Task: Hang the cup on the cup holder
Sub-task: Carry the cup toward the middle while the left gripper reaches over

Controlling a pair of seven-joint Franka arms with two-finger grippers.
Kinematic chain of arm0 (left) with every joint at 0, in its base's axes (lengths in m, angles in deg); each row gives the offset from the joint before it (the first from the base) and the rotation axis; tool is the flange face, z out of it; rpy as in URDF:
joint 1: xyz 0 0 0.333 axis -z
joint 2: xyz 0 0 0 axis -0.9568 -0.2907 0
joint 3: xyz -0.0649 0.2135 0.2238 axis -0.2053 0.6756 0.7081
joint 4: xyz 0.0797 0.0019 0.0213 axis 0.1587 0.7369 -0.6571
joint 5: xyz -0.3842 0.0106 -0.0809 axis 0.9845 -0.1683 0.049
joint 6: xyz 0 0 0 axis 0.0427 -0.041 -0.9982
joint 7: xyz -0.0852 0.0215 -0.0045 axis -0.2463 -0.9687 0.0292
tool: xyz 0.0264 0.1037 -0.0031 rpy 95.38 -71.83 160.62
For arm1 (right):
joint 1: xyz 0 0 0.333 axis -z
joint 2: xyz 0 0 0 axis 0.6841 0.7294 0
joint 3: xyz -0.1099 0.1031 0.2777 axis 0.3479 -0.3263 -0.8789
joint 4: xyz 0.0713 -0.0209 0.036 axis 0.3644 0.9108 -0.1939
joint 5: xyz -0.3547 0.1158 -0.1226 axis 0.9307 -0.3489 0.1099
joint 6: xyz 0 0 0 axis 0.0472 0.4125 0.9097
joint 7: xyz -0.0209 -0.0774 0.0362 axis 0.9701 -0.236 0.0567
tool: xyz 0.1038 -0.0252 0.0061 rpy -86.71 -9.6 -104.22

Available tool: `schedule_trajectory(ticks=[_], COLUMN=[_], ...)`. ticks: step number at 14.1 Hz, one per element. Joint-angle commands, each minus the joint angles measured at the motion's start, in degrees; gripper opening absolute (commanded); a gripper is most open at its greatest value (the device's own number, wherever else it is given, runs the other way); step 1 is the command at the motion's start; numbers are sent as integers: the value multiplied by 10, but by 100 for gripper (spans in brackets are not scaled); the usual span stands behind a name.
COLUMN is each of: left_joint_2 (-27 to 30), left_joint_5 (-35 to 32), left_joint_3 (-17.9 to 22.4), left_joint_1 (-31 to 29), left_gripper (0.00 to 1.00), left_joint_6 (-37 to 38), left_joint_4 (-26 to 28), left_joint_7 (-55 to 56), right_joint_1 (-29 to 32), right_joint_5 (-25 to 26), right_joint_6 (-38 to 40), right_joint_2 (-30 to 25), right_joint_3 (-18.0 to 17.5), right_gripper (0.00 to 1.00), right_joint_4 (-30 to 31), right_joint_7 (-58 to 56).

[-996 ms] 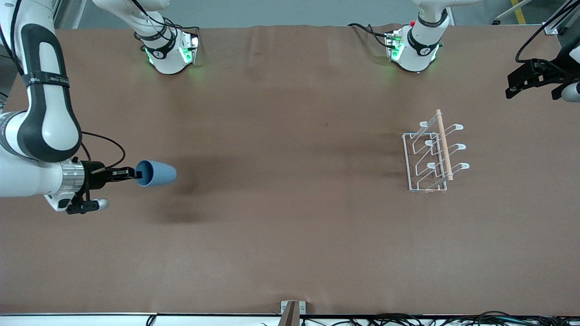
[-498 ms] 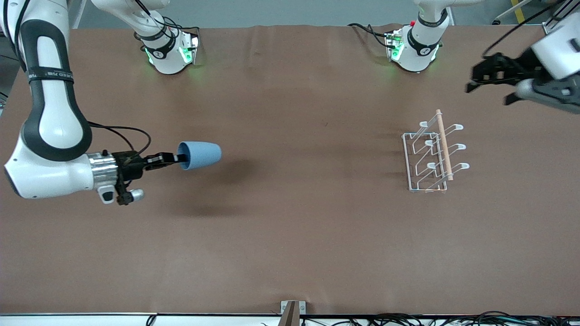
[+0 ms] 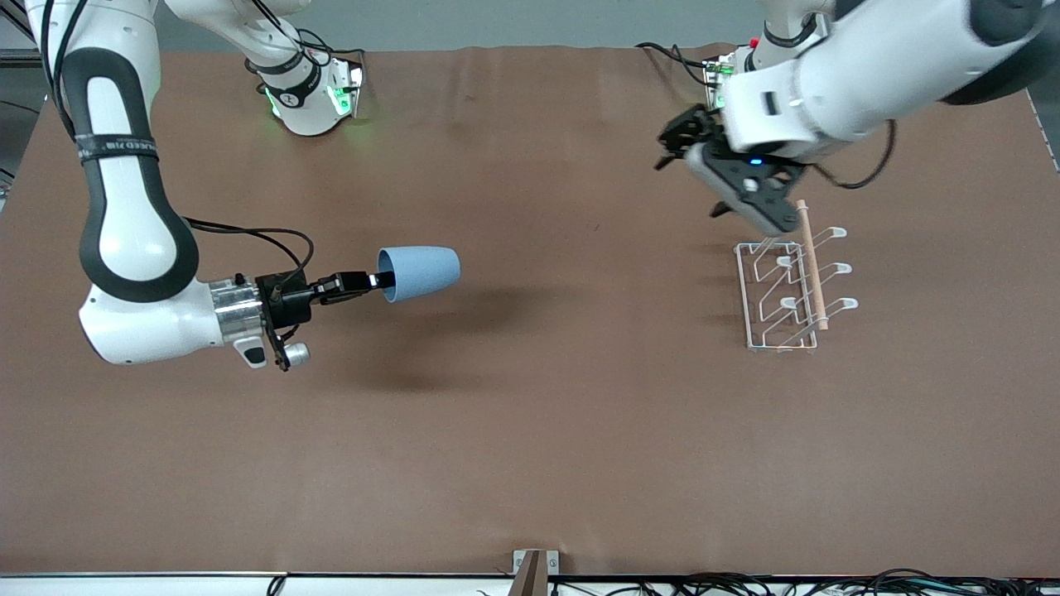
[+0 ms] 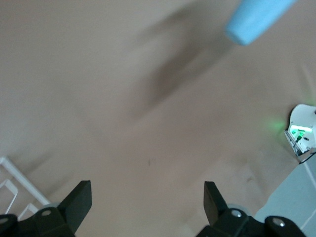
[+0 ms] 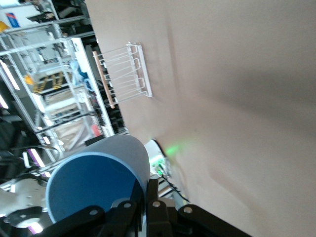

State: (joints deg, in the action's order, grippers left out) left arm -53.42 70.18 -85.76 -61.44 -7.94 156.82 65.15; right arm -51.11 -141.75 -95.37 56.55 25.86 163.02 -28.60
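The light-blue cup (image 3: 421, 273) lies sideways in the air over the table's middle part, toward the right arm's end. My right gripper (image 3: 377, 281) is shut on its rim, one finger inside; the right wrist view shows the cup's dark blue inside (image 5: 94, 190) and the gripper (image 5: 146, 200) pinching its wall. The white wire cup holder (image 3: 787, 285) with its wooden rod stands toward the left arm's end, also in the right wrist view (image 5: 123, 74). My left gripper (image 3: 672, 142) is open and empty, over the table beside the holder. The left wrist view shows the left gripper (image 4: 146, 202), the cup (image 4: 256, 19) and the holder's corner (image 4: 15, 190).
The two arm bases with green lights (image 3: 310, 95) (image 3: 749, 87) stand along the table's edge farthest from the front camera. A small bracket (image 3: 534, 567) sits at the nearest edge. The brown table cover (image 3: 530, 430) is bare between cup and holder.
My right arm has carried the cup sideways toward the holder. My left arm has swung in from the table's end to over the table beside the holder.
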Motion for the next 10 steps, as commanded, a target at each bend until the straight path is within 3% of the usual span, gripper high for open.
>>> schedule_trajectory(ticks=[1,4,6,8,10], left_joint_2=[-18,-51,-67,-91,-115], left_joint_5=[4,-38,-56,-127,-136], left_joint_3=[0,-1,1,-1,1], left_joint_1=[48,113,151,175,193], left_gripper=[100,100,100,100,100], left_joint_6=[-42,-122,-154,-189,-215], left_joint_4=[-12,-11,-11,-13,-14], left_joint_7=[-57,-121,-123,-124,-126], right_joint_1=[-4,0,0,1,0], right_joint_5=[-64,-97,-98,-100,-100], right_joint_6=[4,22,24,34,36], right_joint_2=[24,60,78,78,80], right_joint_3=[2,2,2,2,2], right_gripper=[1,1,1,0,0], right_joint_4=[19,20,21,33,35], right_joint_7=[-11,-59,-79,-88,-110])
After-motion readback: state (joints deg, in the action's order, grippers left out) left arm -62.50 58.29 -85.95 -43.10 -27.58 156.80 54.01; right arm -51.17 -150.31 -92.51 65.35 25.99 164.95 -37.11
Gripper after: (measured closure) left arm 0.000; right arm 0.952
